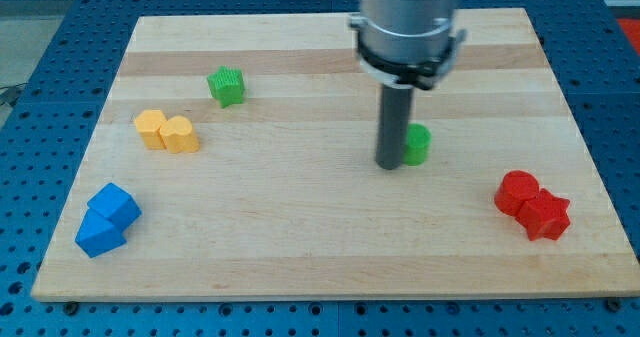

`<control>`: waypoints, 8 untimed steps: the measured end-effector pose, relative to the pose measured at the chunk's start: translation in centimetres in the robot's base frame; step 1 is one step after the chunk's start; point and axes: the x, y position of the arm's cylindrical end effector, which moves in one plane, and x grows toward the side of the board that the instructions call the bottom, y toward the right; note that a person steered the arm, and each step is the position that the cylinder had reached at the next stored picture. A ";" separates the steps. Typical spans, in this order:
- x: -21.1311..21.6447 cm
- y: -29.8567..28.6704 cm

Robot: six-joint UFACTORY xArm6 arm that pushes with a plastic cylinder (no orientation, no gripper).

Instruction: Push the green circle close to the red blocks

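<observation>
Single view of the counter (300, 267). My tip (389, 164) rests just beside the green circle (417, 144), on that block's left flank as seen in the view and apparently touching it; the rod hides the circle's left edge. The arm carries no pincer, so no open or closed state applies.

The two red blocks (532, 206) sit together, well apart from the green circle, toward the view's right and somewhat toward its bottom. The tip therefore lies on the side of the circle opposite the red pair, roughly in line for a rightward, slightly downward push.
</observation>
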 end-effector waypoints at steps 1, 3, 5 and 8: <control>1.1 1.2; -1.0 -4.4; -6.4 -1.4; -5.1 3.9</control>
